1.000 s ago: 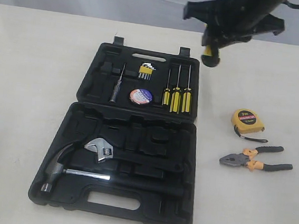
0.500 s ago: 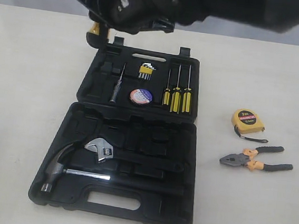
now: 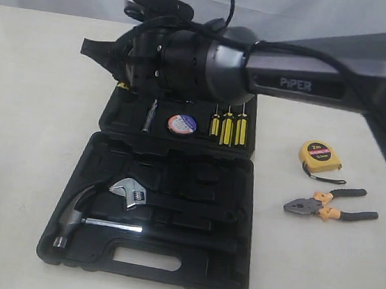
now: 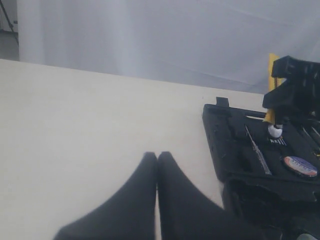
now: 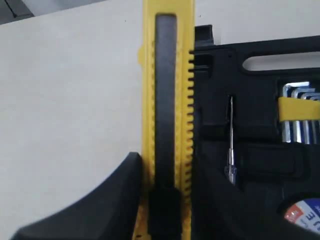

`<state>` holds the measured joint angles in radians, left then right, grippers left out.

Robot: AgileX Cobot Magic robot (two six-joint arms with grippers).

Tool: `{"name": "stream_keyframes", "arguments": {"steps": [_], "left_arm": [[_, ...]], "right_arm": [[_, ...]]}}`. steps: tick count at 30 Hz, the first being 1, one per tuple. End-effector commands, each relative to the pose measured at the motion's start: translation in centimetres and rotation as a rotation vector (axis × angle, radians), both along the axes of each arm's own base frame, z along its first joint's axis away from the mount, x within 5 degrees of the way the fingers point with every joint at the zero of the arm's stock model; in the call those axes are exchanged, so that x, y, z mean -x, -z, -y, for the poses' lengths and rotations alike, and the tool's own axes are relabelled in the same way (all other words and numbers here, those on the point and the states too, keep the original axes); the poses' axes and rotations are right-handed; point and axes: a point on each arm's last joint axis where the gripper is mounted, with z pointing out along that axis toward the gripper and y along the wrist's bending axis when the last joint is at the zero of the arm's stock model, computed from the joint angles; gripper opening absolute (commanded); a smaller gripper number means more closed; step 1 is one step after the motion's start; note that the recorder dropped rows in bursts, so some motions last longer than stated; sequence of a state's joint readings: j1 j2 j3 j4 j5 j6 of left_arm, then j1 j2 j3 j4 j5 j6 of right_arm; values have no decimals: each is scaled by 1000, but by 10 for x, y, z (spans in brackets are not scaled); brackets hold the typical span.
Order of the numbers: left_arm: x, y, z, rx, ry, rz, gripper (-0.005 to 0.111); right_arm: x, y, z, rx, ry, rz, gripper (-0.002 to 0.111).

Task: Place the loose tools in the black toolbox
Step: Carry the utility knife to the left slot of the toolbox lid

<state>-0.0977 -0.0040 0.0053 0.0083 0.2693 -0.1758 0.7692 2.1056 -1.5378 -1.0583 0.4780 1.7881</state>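
Across the pale bench [image 3: 33,102], reaching in from the right: the right arm [image 3: 308,80], long and low, wrist over the far-left corner of the open black toolbox [image 3: 103,156]. Crosses well past the middle of the exterior view.

On the right hand [image 5: 167,200], both fingers pressed to the flanks of the yellow-black utility knife [image 5: 165,90], clamping it by one end. Long axis of the knife crosswise to the fingers, standing steeply, black slider facing the wrist camera. From the left wrist view, seen as a steep yellow strip above the toolbox's far half, near its outer edge. Cannot tell whether it touches the box. In the exterior view, almost wholly hidden behind the wrist.

Left hand [image 4: 156,160] closed, fingertips together on nothing, over bare bench just beside the toolbox.

On the bench right of the box, well apart from both hands: pliers with orange-black handles [image 3: 331,205], nose toward the box, and beyond them the yellow tape measure [image 3: 315,155]. In a round recess of the far half, the black tape roll with blue-white label [image 3: 181,123].
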Motion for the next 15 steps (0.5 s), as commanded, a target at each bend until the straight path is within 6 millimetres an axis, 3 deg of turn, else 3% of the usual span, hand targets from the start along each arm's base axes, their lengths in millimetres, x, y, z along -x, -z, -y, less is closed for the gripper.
{"name": "stream_keyframes", "arguments": {"steps": [1, 15], "left_arm": [[0, -1, 1, 8, 6, -3, 0], [0, -1, 1, 8, 6, -3, 0]], "right_arm": [[-6, 15, -8, 9, -13, 3, -1], [-13, 52, -23, 5, -67, -37, -1]]}}
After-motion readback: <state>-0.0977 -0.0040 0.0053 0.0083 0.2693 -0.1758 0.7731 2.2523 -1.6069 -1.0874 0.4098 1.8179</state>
